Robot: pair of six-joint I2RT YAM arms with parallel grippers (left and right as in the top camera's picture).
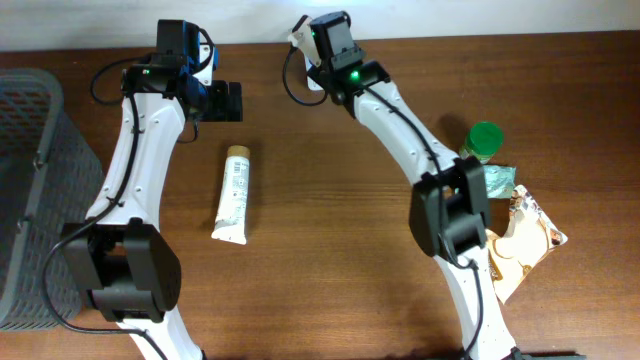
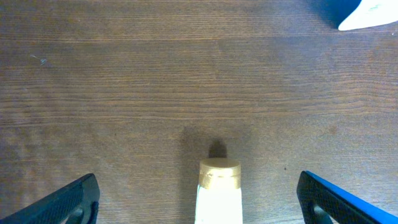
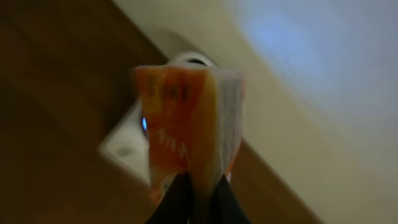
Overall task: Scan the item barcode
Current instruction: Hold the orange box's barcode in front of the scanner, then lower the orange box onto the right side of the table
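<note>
Overhead: the left gripper (image 1: 230,100) hangs spread wide just beyond the cap end of a white tube (image 1: 234,196) lying on the wooden table (image 1: 330,230). The right gripper (image 1: 306,36) is beyond the tube, to its right.

Left wrist: the tube's gold cap (image 2: 219,174) sits between the parted fingers (image 2: 62,202).

Right wrist: dark jaws are clenched on an orange packet (image 3: 186,118), with a white device (image 3: 124,146) behind it.

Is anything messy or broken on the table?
Not really. The tube lies flat, the snack bags sit in a loose heap beside the jar, and the packet is pinched in the right gripper. Nothing looks spilled or torn.
</note>
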